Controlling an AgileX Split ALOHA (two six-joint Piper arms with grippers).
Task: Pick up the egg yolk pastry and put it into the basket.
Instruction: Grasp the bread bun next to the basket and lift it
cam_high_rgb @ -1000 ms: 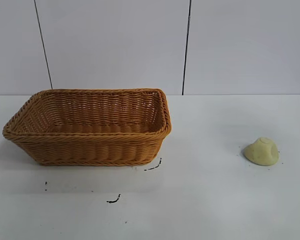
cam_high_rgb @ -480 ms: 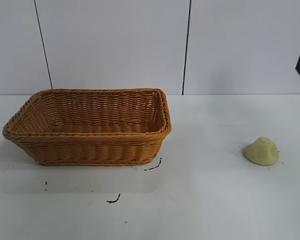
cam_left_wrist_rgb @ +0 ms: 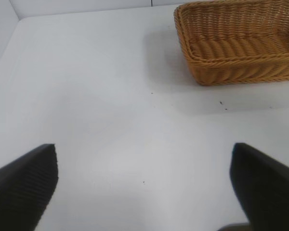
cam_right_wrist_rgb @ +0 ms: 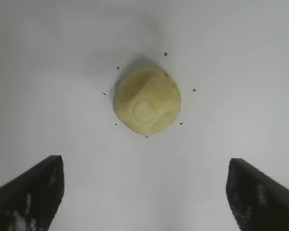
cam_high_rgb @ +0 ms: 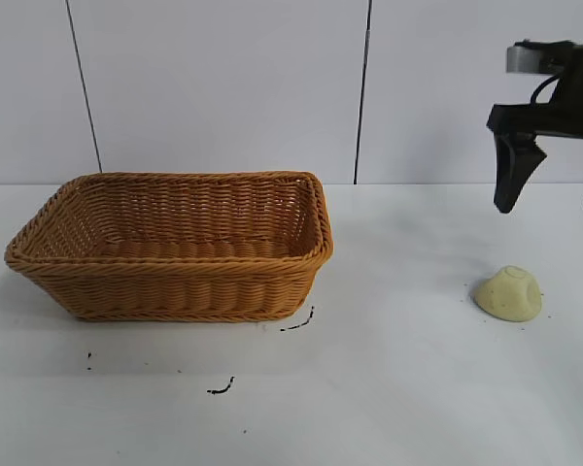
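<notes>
A: What lies nearest the camera?
B: A few black marks on the white table.

A: Then the task's things?
B: The egg yolk pastry sits on the table at the right, well apart from the wicker basket at the left.

A: And the arms?
B: The right gripper hangs above the pastry, pointing down, its fingers spread wide, holding nothing. The left gripper shows only in its wrist view, fingers wide apart over bare table, the basket beyond it.
</notes>
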